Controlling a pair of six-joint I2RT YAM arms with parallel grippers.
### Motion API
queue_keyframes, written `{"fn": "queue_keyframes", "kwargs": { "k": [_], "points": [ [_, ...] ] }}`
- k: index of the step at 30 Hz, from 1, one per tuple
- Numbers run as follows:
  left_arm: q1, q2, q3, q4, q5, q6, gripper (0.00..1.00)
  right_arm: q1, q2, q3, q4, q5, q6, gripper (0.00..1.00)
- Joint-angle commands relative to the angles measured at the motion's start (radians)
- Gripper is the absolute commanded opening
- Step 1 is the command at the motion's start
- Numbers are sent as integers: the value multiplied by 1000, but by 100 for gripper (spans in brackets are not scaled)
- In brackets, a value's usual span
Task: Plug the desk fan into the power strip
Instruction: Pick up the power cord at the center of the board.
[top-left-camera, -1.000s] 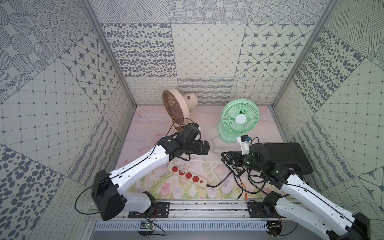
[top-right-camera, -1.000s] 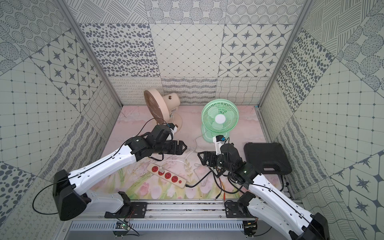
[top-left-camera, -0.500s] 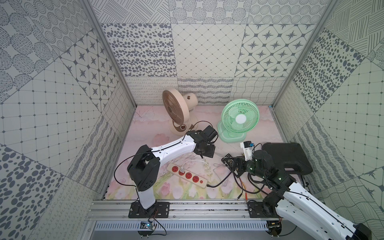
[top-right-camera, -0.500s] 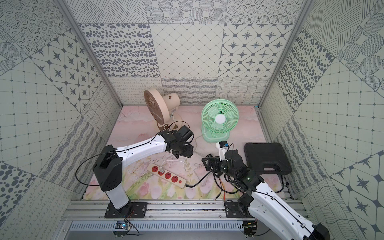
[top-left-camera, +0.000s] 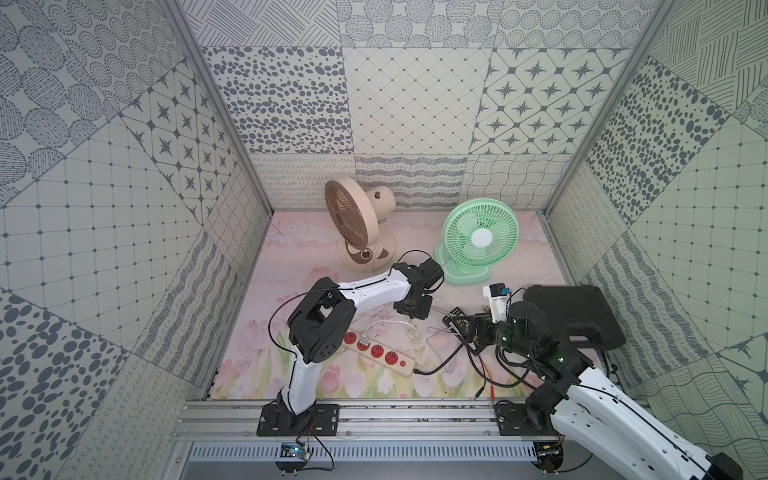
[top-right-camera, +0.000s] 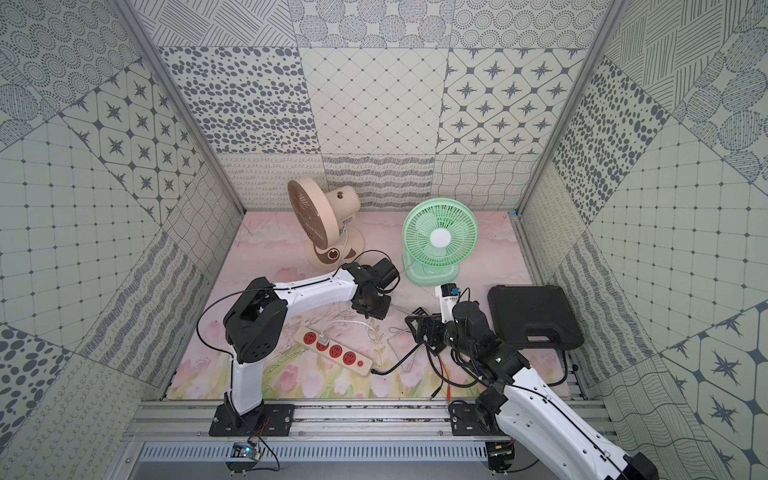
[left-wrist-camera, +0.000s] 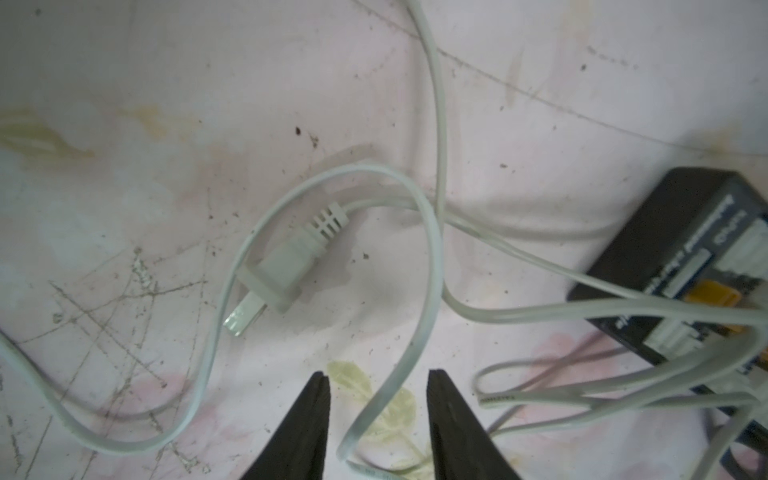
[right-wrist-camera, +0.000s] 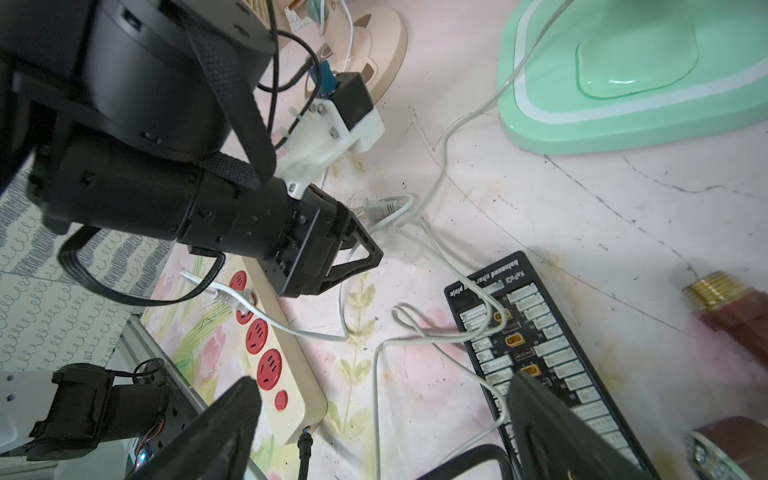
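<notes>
The cream power strip (top-left-camera: 378, 353) (top-right-camera: 332, 351) lies on the floral mat, and a small white plug (right-wrist-camera: 243, 301) sits in its second red socket. Two desk fans stand at the back, beige (top-left-camera: 357, 224) and green (top-left-camera: 478, 239). A loose white two-prong plug (left-wrist-camera: 286, 266) (right-wrist-camera: 376, 205) lies flat on the mat. My left gripper (left-wrist-camera: 376, 374) (top-left-camera: 413, 309) hangs just short of that plug. It is open, with a loop of white cord (left-wrist-camera: 428, 291) running between the jaws untouched. My right gripper (right-wrist-camera: 382, 380) (top-right-camera: 424, 328) is wide open and empty, well above the connector board.
A black connector board (right-wrist-camera: 540, 332) (left-wrist-camera: 685, 249) lies right of the loose plug with white cords draped over it. A black case (top-left-camera: 573, 316) sits at the right. The strip's black cord (top-left-camera: 436, 368) and thin leads trail toward the front rail.
My left gripper moved right, then dropped toward the mat over the loose plug, and its jaws narrowed. The right gripper drew back slightly and stayed wide open.
</notes>
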Motion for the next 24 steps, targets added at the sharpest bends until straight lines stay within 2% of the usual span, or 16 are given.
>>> {"fn": "queue_keyframes", "kwargs": {
  "k": [1, 4, 7, 10, 11, 15, 20, 24],
  "points": [
    [-7, 35, 23, -65, -67, 23, 43, -8, -15, -14, 35, -23, -12, 97],
    [-6, 43, 21, -60, -77, 26, 39, -11, -17, -16, 35, -28, -11, 97],
    [-7, 39, 18, -56, -87, 27, 23, -12, -20, -15, 35, -31, -8, 97],
    [-6, 15, 17, -65, -104, 25, 2, -14, -20, -16, 34, -38, -6, 97],
    [-6, 2, 17, -72, -110, 23, 0, -14, -21, -15, 34, -40, -4, 97],
    [-6, -113, 27, -101, -116, 28, 0, -16, -23, -17, 34, -45, 0, 97],
    [19, -264, 68, -152, -232, 48, 0, -16, -22, -14, 36, -55, 8, 97],
    [82, -348, 76, -159, -303, 50, 0, -16, -26, -16, 36, -59, 13, 97]
  ]
}}
